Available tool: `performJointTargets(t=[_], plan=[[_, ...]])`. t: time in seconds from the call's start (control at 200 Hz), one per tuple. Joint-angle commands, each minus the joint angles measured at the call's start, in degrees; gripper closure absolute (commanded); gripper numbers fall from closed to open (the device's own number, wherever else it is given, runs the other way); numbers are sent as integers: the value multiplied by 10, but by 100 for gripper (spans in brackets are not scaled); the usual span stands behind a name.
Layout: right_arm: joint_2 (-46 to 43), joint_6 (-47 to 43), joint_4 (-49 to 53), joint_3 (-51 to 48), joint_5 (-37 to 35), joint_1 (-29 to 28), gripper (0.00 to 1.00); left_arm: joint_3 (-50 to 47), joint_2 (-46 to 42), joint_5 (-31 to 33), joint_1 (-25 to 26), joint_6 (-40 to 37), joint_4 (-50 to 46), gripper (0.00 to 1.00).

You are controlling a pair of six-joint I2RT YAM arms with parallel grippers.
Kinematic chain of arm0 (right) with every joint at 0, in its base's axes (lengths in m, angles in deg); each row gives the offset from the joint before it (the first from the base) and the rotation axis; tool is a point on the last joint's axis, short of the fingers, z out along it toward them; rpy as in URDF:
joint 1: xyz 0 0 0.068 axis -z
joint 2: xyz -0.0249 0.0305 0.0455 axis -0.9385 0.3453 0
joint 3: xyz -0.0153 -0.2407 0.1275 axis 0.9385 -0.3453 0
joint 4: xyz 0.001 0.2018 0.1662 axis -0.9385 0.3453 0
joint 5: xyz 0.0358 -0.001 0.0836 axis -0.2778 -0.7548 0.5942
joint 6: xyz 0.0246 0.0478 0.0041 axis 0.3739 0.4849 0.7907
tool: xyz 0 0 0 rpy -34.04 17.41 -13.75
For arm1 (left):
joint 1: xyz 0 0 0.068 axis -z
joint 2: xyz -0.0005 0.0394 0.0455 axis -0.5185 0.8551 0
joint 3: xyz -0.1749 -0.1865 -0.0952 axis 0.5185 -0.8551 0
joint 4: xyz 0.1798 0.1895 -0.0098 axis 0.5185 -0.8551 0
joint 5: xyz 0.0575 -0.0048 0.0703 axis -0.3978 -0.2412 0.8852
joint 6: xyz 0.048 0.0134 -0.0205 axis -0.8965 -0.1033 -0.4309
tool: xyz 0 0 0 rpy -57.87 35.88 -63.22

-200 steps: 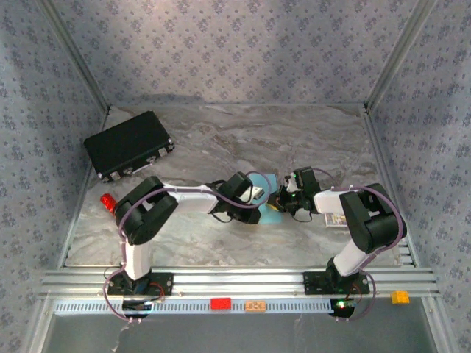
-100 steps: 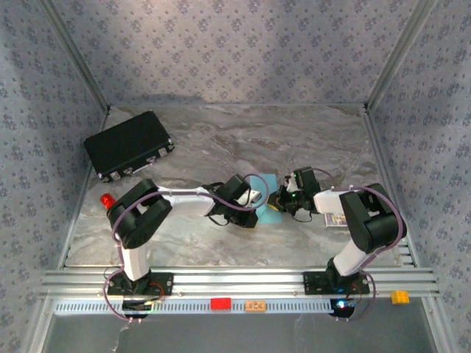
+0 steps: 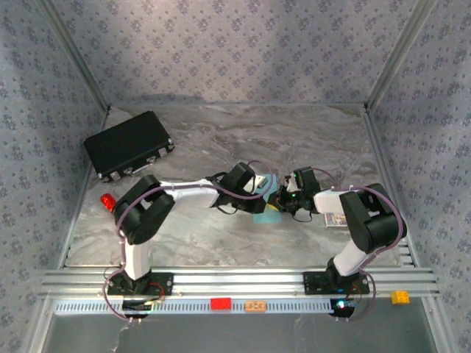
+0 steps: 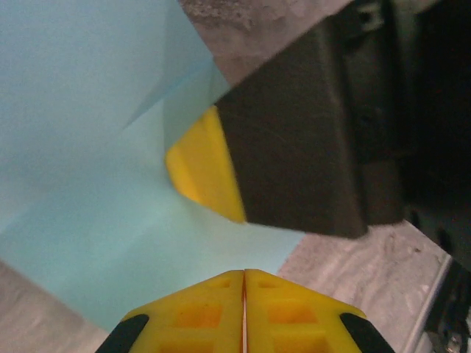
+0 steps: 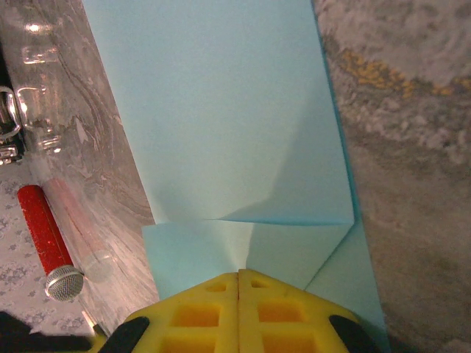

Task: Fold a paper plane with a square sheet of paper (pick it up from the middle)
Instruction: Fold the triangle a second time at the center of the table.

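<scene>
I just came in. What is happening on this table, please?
Two robot arms are folding a light blue sheet of paper in the middle of the table. The paper already has creases and a folded flap. The left gripper and the right gripper are both closed, tips at the paper, facing each other. The folding looks far from finished.

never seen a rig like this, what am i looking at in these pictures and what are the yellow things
Two robot arms are bolted at the near edge of a table. One picture looks down from above; the other two come from a camera on each wrist. The yellow wedges are the arms' grabbers: the left claw and the right claw, both shut. On the table lie a black case, a small red microphone and a light blue sheet of paper, partly folded. Both claws meet at the paper; whether they pinch or just press it, I can't tell.
</scene>
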Motion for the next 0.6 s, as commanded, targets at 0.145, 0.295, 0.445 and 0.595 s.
performJointTargets(t=[0.145,0.295,0.445,0.595], plan=[[0,1,36,-3,-20,2,93,-29,33,14,3,28,-11,96],[-20,-10,52,18,-14,3,93,-76,22,17,7,36,4,97],[-49,-23,68,36,-4,-5,92,-79,20,16,6,37,15,98],[-48,-18,68,32,-11,-27,92,-74,19,18,6,37,17,99]])
